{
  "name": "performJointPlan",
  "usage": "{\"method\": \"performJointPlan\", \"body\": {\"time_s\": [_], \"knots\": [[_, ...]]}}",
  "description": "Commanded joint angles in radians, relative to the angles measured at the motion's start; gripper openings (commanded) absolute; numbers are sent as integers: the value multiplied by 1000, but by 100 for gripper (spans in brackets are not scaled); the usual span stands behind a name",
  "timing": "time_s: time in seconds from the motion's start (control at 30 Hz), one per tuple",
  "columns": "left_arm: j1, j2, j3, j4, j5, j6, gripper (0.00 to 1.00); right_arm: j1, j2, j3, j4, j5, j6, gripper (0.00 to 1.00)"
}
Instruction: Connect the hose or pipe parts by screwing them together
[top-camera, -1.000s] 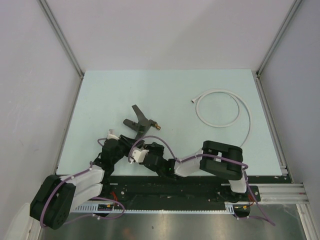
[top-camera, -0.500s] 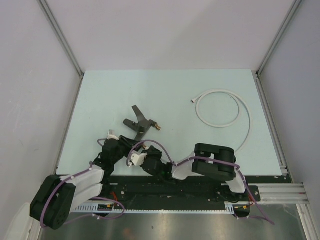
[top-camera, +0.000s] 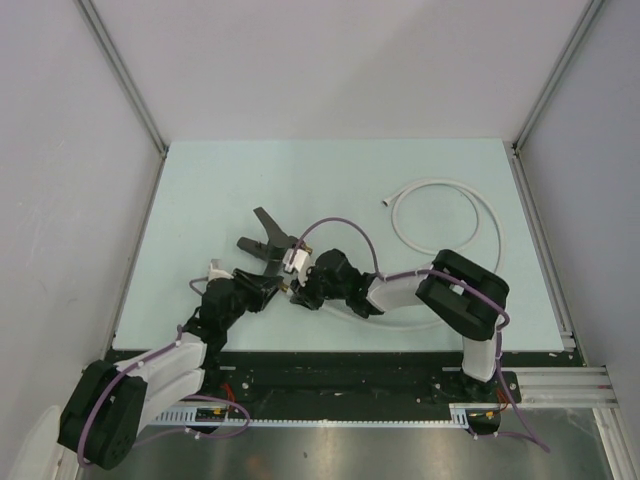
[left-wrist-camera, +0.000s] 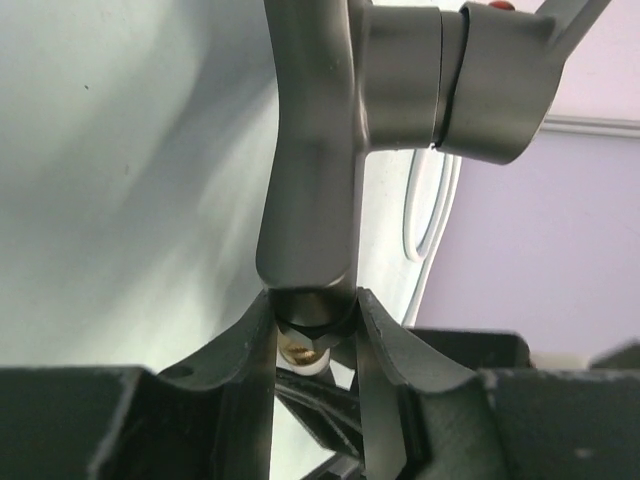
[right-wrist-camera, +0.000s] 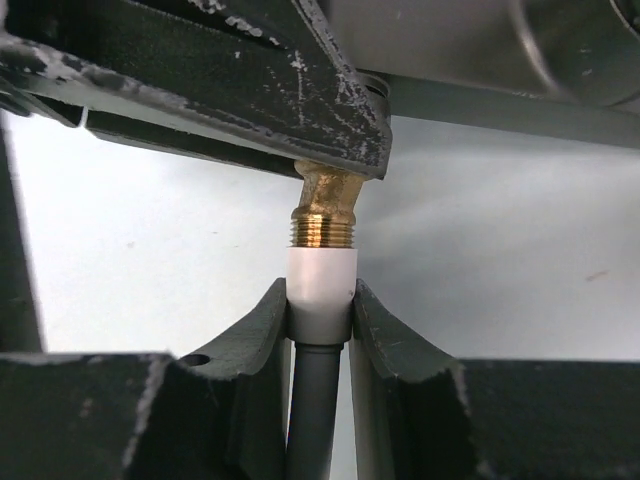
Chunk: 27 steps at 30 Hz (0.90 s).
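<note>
The dark grey T-shaped tap fitting (top-camera: 270, 241) is held off the table, its lever pointing away, with my left gripper (top-camera: 262, 287) shut on its lower stem (left-wrist-camera: 305, 180). In the left wrist view the left gripper (left-wrist-camera: 313, 305) clamps the stem just above a brass thread (left-wrist-camera: 298, 346). The white hose (top-camera: 440, 215) lies looped at the right rear. Its near end is in my right gripper (top-camera: 298, 279). In the right wrist view the right gripper (right-wrist-camera: 320, 295) is shut on the white end connector (right-wrist-camera: 321, 283), which sits against the tap's brass thread (right-wrist-camera: 324, 228).
The hose's free end (top-camera: 387, 202) rests on the pale green table (top-camera: 200, 190). Grey walls with metal rails (top-camera: 125, 80) enclose the table on three sides. Purple cables (top-camera: 345, 232) arch over the right wrist.
My right arm has swung forward, and its gripper has narrowed onto the hose connector at the tap's thread. The left gripper and tap stayed almost in place.
</note>
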Motion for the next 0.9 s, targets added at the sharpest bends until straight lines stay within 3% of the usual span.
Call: {"method": "performJointPlan", "body": {"time_s": [0.0,0.13,0.3,0.43,0.47,0.57,0.67,0.77,0.87], "knots": [[-23,-13,-29,118,64,-6,1,-98,27,16,128,-410,220,0],[-32,-11,-61,126,48,-11,1,-165,108,16,333,-625,418,0],[-41,-15,-52,137,36,-11,0,-186,185,16,501,-671,578,1],[-44,-8,-50,137,28,-14,0,-206,191,11,573,-673,677,20],[-44,-10,-53,137,27,-25,0,-211,182,-6,570,-662,674,30],[-44,-10,-50,135,28,-34,0,-215,110,-52,497,-595,585,47],[-44,4,-41,135,42,-37,0,-209,27,-78,302,-494,433,62],[-44,30,-43,135,48,-43,0,-172,-59,-78,123,-383,293,71],[-44,36,-43,137,47,-48,0,-106,-139,-78,-9,-199,202,72]]}}
